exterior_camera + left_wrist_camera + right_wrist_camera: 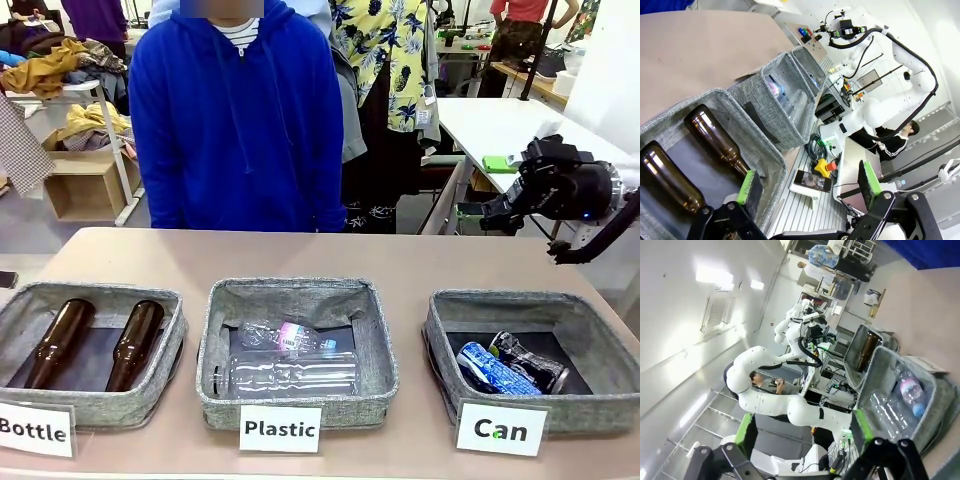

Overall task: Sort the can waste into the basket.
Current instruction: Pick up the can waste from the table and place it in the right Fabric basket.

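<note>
1. Where the counter (400, 262) runs across the front view, three grey baskets sit in a row along its near edge, each with a white card in front.
2. Both cans lie in the right basket (520, 310), behind the card (500, 429) reading "Can": the blue can (492, 370) on the left, touching the crushed dark can (530, 362) on its right.
3. The middle basket (297, 300), labelled "Plastic", holds two clear plastic bottles (290, 372) lying on their sides.
4. The left basket (90, 300), labelled "Bottle", holds two brown glass bottles (60, 342) side by side, necks toward the near edge.
5. The right claw (480, 216) hangs in the air at the far right, above and beyond the "Can" basket, well apart from it; in its wrist view its green-padded fingers (746, 429) stand wide apart with nothing between them.
6. The left claw (807, 182) is spread wide and holds nothing; its wrist view looks down over the brown bottles in their basket, one finger (749, 186) over the basket's wall.
7. A person in a blue hoodie (235, 120) stands at the far side of the counter, facing it.
</note>
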You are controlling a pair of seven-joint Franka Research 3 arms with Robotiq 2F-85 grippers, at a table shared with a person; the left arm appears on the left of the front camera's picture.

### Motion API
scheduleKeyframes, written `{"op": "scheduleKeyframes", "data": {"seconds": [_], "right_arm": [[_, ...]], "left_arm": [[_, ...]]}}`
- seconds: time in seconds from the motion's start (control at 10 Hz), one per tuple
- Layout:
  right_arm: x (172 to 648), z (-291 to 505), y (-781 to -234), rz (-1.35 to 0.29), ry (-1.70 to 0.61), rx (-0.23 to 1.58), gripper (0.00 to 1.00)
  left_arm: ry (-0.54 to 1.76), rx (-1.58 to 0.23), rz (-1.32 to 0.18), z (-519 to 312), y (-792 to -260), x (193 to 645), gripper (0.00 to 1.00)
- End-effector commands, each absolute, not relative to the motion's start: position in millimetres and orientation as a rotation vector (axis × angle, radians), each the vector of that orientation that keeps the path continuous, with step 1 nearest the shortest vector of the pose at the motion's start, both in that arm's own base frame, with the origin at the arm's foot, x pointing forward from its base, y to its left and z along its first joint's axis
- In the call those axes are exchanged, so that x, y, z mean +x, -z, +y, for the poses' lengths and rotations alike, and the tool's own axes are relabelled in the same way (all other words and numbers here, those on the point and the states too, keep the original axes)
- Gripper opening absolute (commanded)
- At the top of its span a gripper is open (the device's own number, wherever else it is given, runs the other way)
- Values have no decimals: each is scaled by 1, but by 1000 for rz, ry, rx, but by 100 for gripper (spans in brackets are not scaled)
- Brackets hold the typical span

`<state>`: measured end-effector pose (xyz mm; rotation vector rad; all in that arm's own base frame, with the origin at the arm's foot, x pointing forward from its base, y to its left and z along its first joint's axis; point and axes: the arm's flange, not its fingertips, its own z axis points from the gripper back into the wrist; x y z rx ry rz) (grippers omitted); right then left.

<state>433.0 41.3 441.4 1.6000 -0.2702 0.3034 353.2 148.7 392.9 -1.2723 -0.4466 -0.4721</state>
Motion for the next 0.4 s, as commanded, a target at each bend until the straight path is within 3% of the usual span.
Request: {"op": "scheduleKeyframes", "data": {"seconds": [0.0, 0.3], "right_arm": [[437, 39, -444, -278, -330, 1596, 100], [437, 39, -444, -278, -330, 1596, 100]], "left_arm": [[473, -1281, -457, 148, -395, 352, 100], [473, -1281, -457, 148, -395, 352, 100]]}}
